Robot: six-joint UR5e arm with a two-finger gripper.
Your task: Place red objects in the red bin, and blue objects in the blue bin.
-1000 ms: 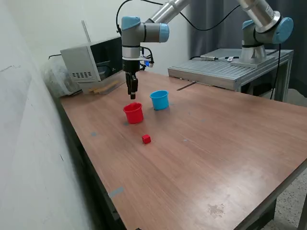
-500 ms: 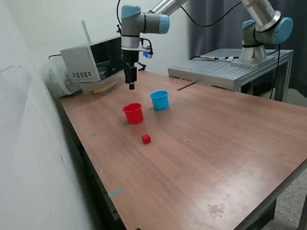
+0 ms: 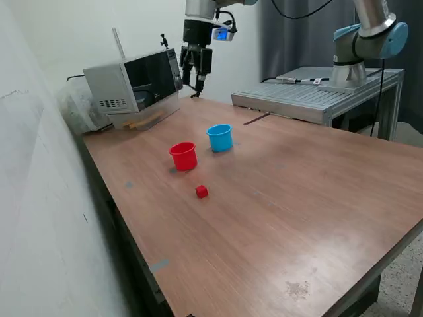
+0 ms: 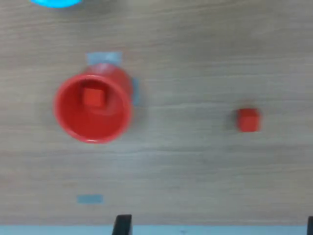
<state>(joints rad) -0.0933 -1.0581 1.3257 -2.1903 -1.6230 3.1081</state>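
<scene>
Gripper (image 3: 197, 84) is high above the table, in front of the microwave (image 3: 132, 82), well clear of both cups. Fingers look wide open with nothing between them, as far as the exterior view shows; too small to say more about the gap.

Red cup (image 3: 184, 156) stands upright on the table, blue cup (image 3: 220, 137) just beside it toward the exterior view's right and a bit farther back. They're near each other but not touching.

Wrist view looks straight down into the red cup (image 4: 93, 108): one red cube (image 4: 92, 96) sits on its floor. Second red cube (image 4: 248, 120) lies on bare wood, apart from the cup; in the exterior view it's the loose cube (image 3: 201, 191) nearer the camera than the red cup.

Only a sliver of the blue cup's rim (image 4: 56, 3) shows at the wrist frame's edge, so I can't tell what's inside. No blue cubes visible on the table in either view.

Small bluish tape patches on the wood: one (image 4: 103, 57) touching the red cup's side, another (image 4: 90, 198) away from it. Wrist image is a bit blurred.
</scene>
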